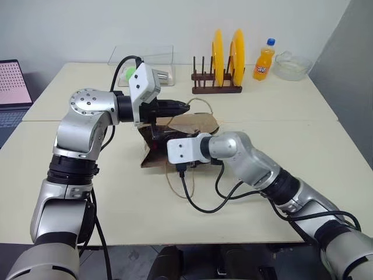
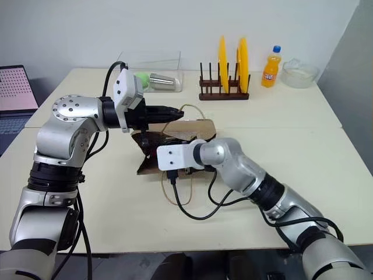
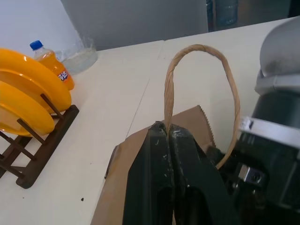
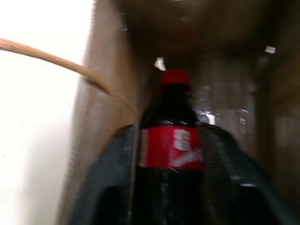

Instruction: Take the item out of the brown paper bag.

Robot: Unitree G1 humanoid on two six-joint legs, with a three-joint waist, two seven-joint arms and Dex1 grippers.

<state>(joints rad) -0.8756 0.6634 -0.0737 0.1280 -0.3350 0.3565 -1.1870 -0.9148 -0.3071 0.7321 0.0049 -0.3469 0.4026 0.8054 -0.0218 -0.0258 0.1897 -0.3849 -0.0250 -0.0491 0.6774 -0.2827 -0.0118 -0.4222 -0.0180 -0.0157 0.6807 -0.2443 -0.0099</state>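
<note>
The brown paper bag [image 1: 198,123] lies on its side at the middle of the table, its mouth facing me. My left gripper [image 3: 167,129] is shut on one looped cord handle [image 3: 201,49] and holds the bag's upper side up. My right gripper [image 4: 173,131] reaches into the bag's mouth, its wrist [image 1: 183,150] just outside. Inside the bag lies the item [image 4: 159,150], a small dark bottle with a red cap and a red and white label. It sits between the right gripper's spread fingers [image 4: 110,178], which stand open on either side of it.
A wooden rack [image 1: 217,87] with two yellow plates stands behind the bag. An orange soda bottle [image 1: 263,61] and a glass bowl [image 1: 293,65] are at the back right, a clear box [image 1: 148,61] at the back left. A laptop [image 1: 11,87] sits far left.
</note>
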